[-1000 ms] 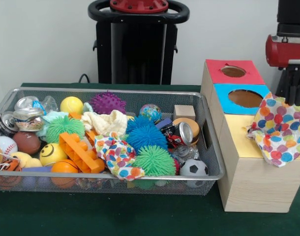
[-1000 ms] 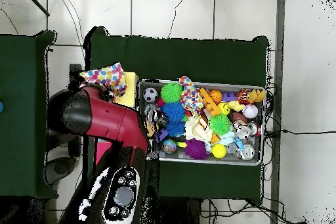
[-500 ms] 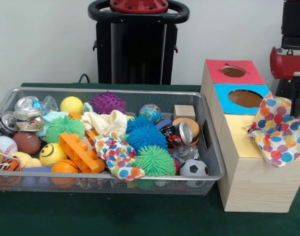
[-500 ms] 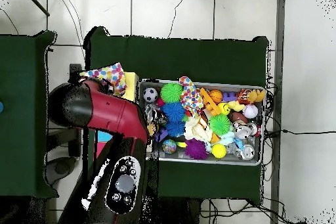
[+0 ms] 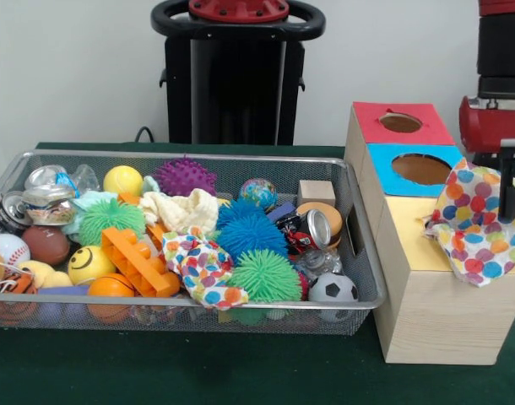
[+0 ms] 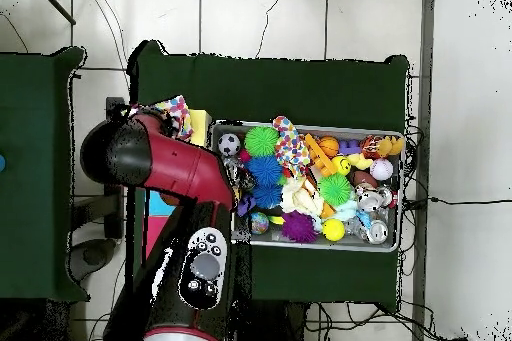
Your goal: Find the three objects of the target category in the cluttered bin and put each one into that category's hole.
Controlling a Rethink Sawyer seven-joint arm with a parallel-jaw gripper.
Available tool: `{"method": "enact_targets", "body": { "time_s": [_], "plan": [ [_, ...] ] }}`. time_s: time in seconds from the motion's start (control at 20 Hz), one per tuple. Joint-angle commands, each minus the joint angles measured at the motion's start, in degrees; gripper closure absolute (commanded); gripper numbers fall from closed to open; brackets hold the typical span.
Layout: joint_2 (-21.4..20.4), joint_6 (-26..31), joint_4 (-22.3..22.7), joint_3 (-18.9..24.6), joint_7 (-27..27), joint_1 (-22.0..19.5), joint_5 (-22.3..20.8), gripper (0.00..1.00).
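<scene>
Judging the cloth (image 5: 475,221) draped over the yellow section of the box (image 5: 426,325) to be light, limp and best pinched at a raised fold, we hold the gripper (image 5: 513,181) just above it at the right edge, and we cannot tell how its fingers stand.

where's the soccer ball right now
In the front view the soccer ball sits in the wire bin's near right corner, beside the green spiky ball and just below a crushed can.
</scene>
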Motion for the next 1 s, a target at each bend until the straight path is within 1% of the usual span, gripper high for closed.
{"method": "enact_targets", "body": {
  "time_s": [0.05, 0.25, 0.55, 0.75, 1.0],
  "plan": [
    [3.7, -3.6, 3.7, 6.0, 12.9, -1.6, 0.3, 1.00],
    [4.2, -5.5, 5.0, 6.3, 13.3, -1.5, 0.2, 1.00],
    [5.1, -6.5, 5.3, 5.6, 14.7, -0.1, 0.8, 1.00],
    [5.9, -5.1, 4.9, 4.4, 15.0, 0.7, 1.0, 1.00],
    [6.3, -2.6, 5.9, 4.3, 15.6, 1.1, 1.6, 1.00]
  ]
}}
